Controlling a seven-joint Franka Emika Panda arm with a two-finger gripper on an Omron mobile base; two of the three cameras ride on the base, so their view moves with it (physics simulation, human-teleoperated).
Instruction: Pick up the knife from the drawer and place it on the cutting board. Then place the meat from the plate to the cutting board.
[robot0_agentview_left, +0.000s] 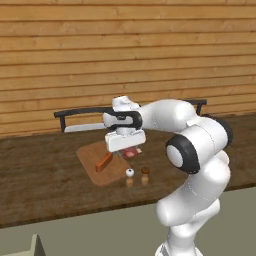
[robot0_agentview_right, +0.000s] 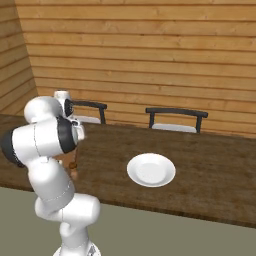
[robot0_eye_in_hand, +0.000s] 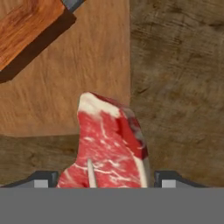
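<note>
Hanging over the table just beside the cutting board (robot0_agentview_left: 100, 165), the gripper (robot0_eye_in_hand: 105, 177) has its fingers spread wide with the meat (robot0_eye_in_hand: 109, 144) between them; whether they press it I cannot tell. The meat's far end lies over the board's corner, partly above the table (robot0_eye_in_hand: 179, 87). The knife (robot0_agentview_left: 104, 161) lies on the board, and the plate (robot0_agentview_right: 151, 170) stands well apart
</note>
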